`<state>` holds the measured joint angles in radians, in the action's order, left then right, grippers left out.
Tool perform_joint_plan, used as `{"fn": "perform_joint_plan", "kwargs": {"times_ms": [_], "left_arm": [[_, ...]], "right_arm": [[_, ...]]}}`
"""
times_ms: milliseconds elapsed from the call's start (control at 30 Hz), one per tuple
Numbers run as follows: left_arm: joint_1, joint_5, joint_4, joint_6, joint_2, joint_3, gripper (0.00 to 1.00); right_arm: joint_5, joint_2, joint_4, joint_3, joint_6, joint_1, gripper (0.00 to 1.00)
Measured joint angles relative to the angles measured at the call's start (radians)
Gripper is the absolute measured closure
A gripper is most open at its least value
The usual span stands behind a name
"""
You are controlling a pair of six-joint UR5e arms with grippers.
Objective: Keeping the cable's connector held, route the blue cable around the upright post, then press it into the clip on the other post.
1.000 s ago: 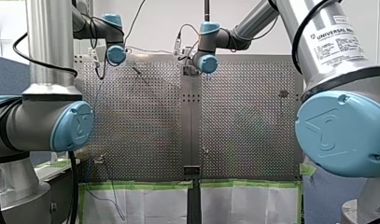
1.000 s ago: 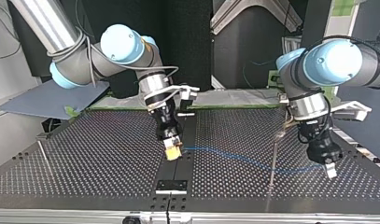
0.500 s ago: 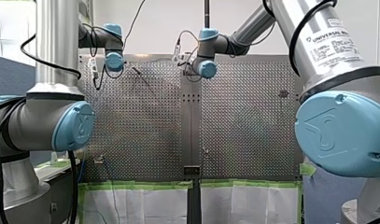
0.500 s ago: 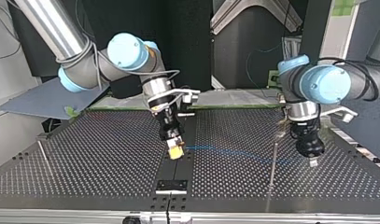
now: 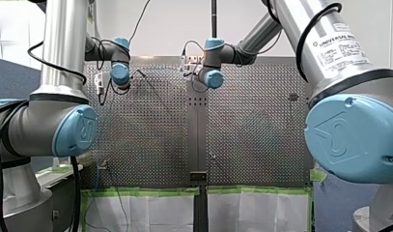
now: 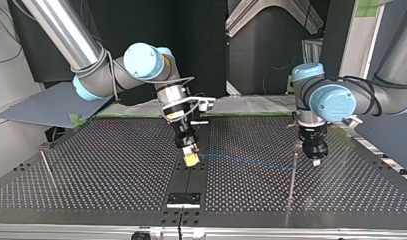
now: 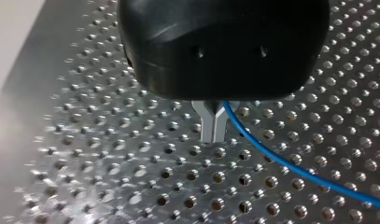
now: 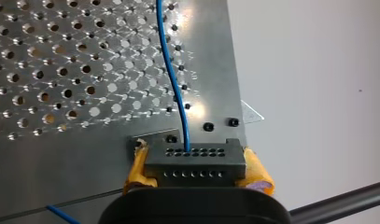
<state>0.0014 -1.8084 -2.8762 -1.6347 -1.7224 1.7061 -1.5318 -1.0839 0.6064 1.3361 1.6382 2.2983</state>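
A: R pincer [image 8: 195, 164] first?
B: Its yellow pads [image 8: 138, 170] are clamped on the connector [image 8: 195, 158]; the blue cable [image 8: 171, 70] leaves the hole row and runs straight ahead; don't slacken that grip.
A: L pincer [image 7: 213, 127]?
B: Metal tips together; the cable comes out at their root, so prob. pinched; it trails off to one side, low over the table [image 7: 108, 163].
A: How to do the step?
B: Wrap not begun, I'd say; the upright post [image 6: 292, 172] is just beside L pincer, on the side toward R pincer; the cable spans the two w/ slight sag. Carry L round the post, low, w/ mild tension; hard pull may tug the connector or flex the thin rod.
A: Further out?
B: The other post [image 6: 47, 167] is well beyond R pincer; clip too small to tell.
A: Surface, room?
B: Shiny perforated metal; green tape [image 5: 146, 191] at the edge; dark panels [image 6: 201, 45] behind.
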Motion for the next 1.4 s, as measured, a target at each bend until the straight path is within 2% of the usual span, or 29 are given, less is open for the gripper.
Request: {"fn": "perform_joint_plan", "kwargs": {"times_ms": [267,533,800,1067,1300,1333,1367,1400], "left_arm": [[0.003,0.036,0.018,-0.024,-0.021,-0.040,1.00],[0.011,0.044,0.022,-0.042,-0.027,-0.060,1.00],[0.014,0.071,0.034,-0.046,-0.087,-0.085,1.00],[0.013,0.079,0.042,-0.063,-0.107,-0.116,1.00],[0.002,0.093,0.044,-0.065,-0.150,-0.123,1.00],[0.000,0.093,0.044,-0.066,-0.156,-0.123,0.97],[-0.002,0.093,0.044,-0.067,-0.162,-0.123,0.87],[-0.003,0.094,0.044,-0.069,-0.164,-0.123,0.87]], "right_arm": [[-0.004,0.046,0.011,0.001,-0.008,0.000,1.00],[-0.010,0.092,0.039,0.000,-0.010,-0.006,1.00],[-0.014,0.133,0.055,-0.001,-0.010,-0.014,1.00],[-0.024,0.193,0.077,0.000,-0.010,-0.020,1.00],[-0.030,0.219,0.081,0.000,-0.010,-0.021,1.00],[-0.030,0.220,0.082,0.000,-0.010,-0.021,1.00],[-0.030,0.223,0.082,0.000,-0.010,-0.021,1.00],[-0.030,0.225,0.083,0.000,-0.010,-0.021,1.00]]}}
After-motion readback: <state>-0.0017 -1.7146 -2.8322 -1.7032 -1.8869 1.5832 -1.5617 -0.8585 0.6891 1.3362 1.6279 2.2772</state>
